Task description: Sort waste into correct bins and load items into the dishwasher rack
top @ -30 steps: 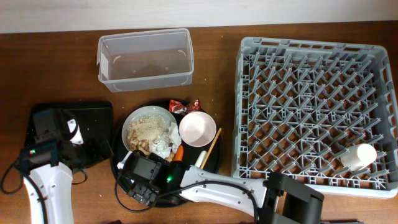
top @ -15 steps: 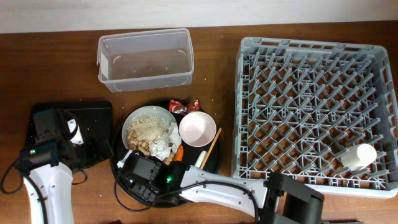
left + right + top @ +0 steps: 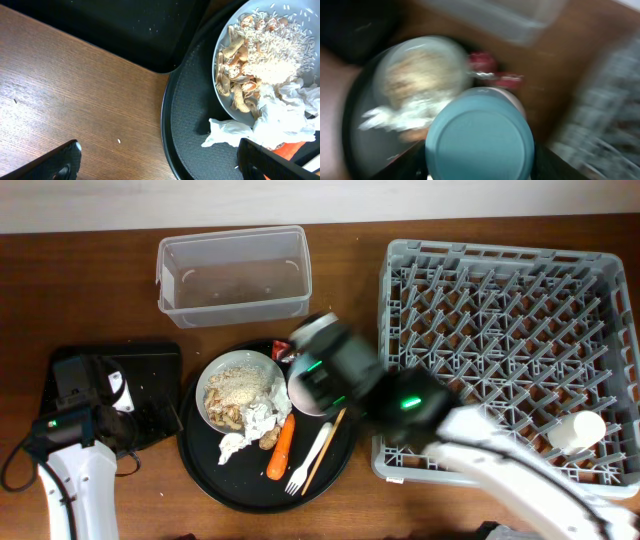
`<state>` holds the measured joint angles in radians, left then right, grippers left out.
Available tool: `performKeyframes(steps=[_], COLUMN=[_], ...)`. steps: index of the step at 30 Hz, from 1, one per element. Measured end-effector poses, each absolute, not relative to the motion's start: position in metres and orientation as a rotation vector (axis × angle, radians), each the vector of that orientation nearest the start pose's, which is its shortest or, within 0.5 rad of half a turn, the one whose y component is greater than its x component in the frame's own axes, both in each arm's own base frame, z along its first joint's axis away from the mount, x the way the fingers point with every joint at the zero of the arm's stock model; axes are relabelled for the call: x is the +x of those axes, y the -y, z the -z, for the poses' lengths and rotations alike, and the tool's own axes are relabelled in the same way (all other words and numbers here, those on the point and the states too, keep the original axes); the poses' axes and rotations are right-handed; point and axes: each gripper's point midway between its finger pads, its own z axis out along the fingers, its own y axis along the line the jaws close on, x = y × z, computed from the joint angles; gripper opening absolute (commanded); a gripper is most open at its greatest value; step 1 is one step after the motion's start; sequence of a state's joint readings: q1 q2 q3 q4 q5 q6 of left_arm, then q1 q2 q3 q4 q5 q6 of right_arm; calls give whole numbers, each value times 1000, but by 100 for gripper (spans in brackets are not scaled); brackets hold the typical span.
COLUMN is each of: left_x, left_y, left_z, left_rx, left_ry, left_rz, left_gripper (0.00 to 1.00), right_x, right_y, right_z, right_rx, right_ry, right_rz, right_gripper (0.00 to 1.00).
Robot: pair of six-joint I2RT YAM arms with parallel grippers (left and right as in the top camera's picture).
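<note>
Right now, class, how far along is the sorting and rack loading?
Done: one white cup lies in the dishwasher rack. In hand: the right gripper holds the pale blue cup. Left: the plate, fork, carrot and tissue sit on the round black tray; the clear tub looks empty.

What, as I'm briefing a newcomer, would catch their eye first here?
The big grey dishwasher rack at right, empty but for a white cup in its near right corner. Next, the blurred right arm mid-picture, a pale blue cup between its fingers. Left of it, the round black tray of leftovers.
</note>
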<state>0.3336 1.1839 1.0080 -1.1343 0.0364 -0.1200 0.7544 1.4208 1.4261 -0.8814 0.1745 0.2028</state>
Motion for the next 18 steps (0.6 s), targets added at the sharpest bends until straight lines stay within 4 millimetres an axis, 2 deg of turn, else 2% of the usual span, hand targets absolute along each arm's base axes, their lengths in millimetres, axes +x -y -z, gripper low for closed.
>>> performKeyframes(steps=[2,3,5,7,8,9,10,11,15,18], left_x=[225,225,225,225,225,225,225,225,225,225], left_y=[-71,-71,-71,-71,-71,-71,-71,-71,-71,-71], left_z=[-137,-137,-137,-137,-137,-137,-137,-137,-137,-137], left_rx=[-641,-640,-641,-640,-640,-640,-640,-640,-640,-640], left_ry=[-2806,-2806,-2806,-2806,-2806,-2806,-2806,-2806,-2806,-2806], left_rz=[12,12,12,12,12,12,12,12,12,12], left_gripper=[99,99,99,99,99,99,99,99,99,99], right_x=[323,330,343,348,349,346,345,340,320,311], right_y=[-170,-143,-72,-24,12,38,49,80,160,193], right_z=[-258,-259,-258,-256,-256,-255,-255,-253,-232,-213], right_rx=[-360,-269,-31,135,262,356,393,506,794,914], right_ry=[-2410,-2429,-2463,-2473,-2467,-2462,-2461,-2447,-2445,-2460], right_rz=[-121,-84,12,55,89,111,113,130,179,193], right_gripper=[58,58,57,56,54,54,54,54,54,54])
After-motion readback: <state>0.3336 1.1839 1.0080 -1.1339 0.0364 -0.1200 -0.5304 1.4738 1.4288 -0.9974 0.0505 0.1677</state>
